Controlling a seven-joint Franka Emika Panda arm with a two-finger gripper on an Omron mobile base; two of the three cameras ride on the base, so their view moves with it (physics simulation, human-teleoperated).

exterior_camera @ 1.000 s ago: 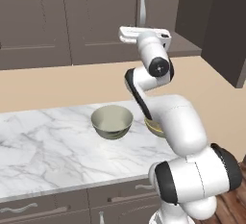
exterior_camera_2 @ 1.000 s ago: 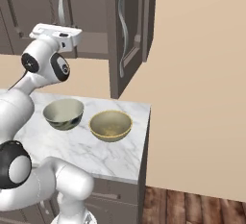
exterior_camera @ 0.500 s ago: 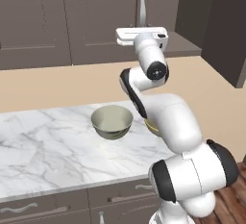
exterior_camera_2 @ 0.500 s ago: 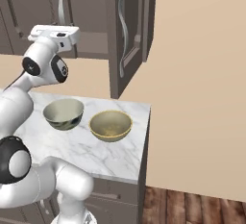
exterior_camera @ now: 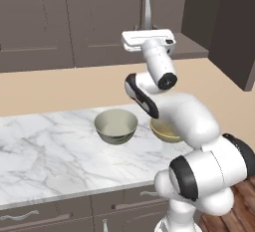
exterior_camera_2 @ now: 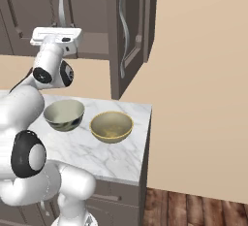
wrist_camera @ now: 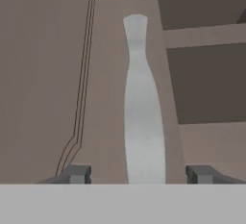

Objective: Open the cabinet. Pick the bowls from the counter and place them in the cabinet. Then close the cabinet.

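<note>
The cabinet's right door [exterior_camera_2: 131,36] stands swung open, and its left door [exterior_camera: 109,22] is closed. My gripper [wrist_camera: 138,174] is up at the left door's silver bar handle [wrist_camera: 141,122]. Its jaws are open, one fingertip [wrist_camera: 77,174] on each side of the handle with a gap to it. The white hand [exterior_camera: 148,39] [exterior_camera_2: 57,35] shows side-on in front of that door. On the counter [exterior_camera: 50,151] sit the grey-cream bowl [exterior_camera: 116,125] [exterior_camera_2: 64,115] and the mustard-yellow bowl [exterior_camera_2: 111,126], the latter partly hidden behind my arm in the left base view.
Inside the cabinet a shelf [wrist_camera: 206,35] shows past the handle. The open door juts out above the counter's right end [exterior_camera_2: 138,123]. Drawers with horizontal handles [exterior_camera: 30,216] run below the counter. A wooden floor [exterior_camera_2: 193,205] lies to the right.
The hand has stayed at the left door's handle while the arm behind it shifted slightly. The bowls and both doors are where they were.
</note>
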